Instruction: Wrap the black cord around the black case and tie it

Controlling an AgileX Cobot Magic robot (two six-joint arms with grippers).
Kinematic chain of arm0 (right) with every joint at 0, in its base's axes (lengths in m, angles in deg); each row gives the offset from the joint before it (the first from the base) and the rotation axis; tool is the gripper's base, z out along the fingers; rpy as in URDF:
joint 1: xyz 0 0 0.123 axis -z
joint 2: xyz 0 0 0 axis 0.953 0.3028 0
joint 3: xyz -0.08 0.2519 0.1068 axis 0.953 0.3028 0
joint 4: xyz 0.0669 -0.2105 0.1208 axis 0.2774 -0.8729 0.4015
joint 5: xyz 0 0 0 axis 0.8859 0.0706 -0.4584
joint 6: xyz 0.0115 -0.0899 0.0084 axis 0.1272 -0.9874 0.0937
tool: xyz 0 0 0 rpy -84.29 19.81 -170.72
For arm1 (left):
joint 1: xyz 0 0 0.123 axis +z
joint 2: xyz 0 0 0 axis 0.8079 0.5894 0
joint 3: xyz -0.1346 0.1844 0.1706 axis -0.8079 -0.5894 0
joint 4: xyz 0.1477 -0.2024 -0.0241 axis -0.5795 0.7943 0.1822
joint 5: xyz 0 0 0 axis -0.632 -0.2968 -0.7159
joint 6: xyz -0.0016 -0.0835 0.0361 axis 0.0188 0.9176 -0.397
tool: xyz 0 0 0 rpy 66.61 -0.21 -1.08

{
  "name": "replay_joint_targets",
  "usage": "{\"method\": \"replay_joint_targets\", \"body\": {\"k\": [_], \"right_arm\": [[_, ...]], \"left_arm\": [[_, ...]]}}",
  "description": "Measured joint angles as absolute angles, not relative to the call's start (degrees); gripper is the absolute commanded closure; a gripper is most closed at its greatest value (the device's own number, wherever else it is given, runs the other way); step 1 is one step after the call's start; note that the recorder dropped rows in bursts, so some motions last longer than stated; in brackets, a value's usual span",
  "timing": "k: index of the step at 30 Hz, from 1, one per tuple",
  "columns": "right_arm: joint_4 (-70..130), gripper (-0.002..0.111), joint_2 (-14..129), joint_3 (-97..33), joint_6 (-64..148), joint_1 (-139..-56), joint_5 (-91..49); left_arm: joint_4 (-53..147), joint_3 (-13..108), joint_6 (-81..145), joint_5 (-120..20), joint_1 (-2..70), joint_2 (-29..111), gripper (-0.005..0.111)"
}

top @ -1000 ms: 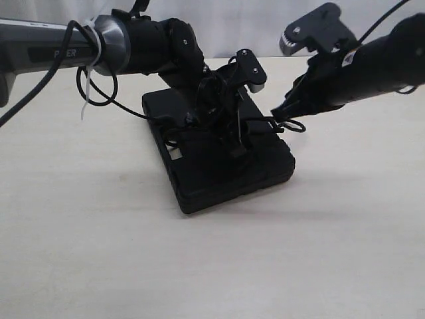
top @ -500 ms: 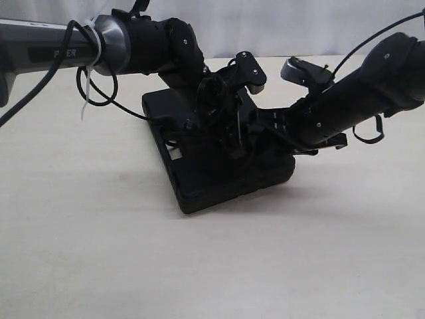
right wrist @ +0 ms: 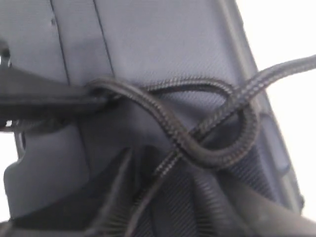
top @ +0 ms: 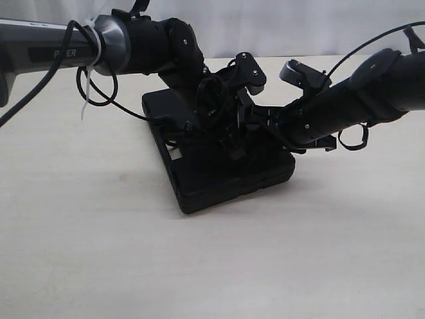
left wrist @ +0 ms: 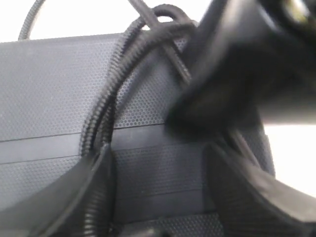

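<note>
The black case lies flat on the table, ribbed lid up. The black cord crosses over itself on the lid in a loose loop. My left gripper points down onto the lid, open, with bare lid showing between its fingers. A doubled run of the cord passes along one of its fingers. My right gripper comes in low from the right, close to the left one. It is open, and one thin strand of the cord runs between its fingers without being pinched.
The case rests on a pale table. A glossy arm cable with a white zip tie loops under the left arm. Another cable loop hangs under the right arm.
My right gripper has swung down and left from beside the case onto the lid, next to the left gripper, and its jaws have parted. The left arm has stayed where it was.
</note>
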State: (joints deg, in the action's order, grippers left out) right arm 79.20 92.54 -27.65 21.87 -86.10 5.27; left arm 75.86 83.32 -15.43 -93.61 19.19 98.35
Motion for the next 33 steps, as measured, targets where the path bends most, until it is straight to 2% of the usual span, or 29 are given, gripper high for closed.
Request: {"method": "replay_joint_targets", "body": {"k": [2, 7, 11, 14, 20, 33], "right_arm": [[79.2, 0.104, 92.7, -27.6, 20.8, -86.1, 4.3], [78.8, 0.104, 92.4, -27.8, 14.3, -86.0, 8.3], [75.1, 0.104, 89.8, -30.3, 13.5, -86.0, 14.3], [70.1, 0.104, 87.5, -32.4, 14.2, -86.0, 18.7], [64.0, 0.104, 79.9, -37.9, 16.5, -86.0, 23.3], [61.4, 0.104, 73.9, -43.6, 16.6, -85.9, 24.1]], "left_arm": [[75.9, 83.3, -15.3, -93.9, 19.2, 98.3, 0.053], [75.9, 83.3, -15.1, -92.0, 19.2, 98.3, 0.054], [75.6, 83.3, -13.9, -86.2, 19.2, 98.3, 0.08], [75.5, 83.3, -12.9, -82.6, 19.2, 98.3, 0.091], [75.5, 83.3, -12.1, -81.4, 19.2, 98.3, 0.091], [74.7, 83.3, -12.1, -81.0, 19.2, 98.3, 0.091]]}}
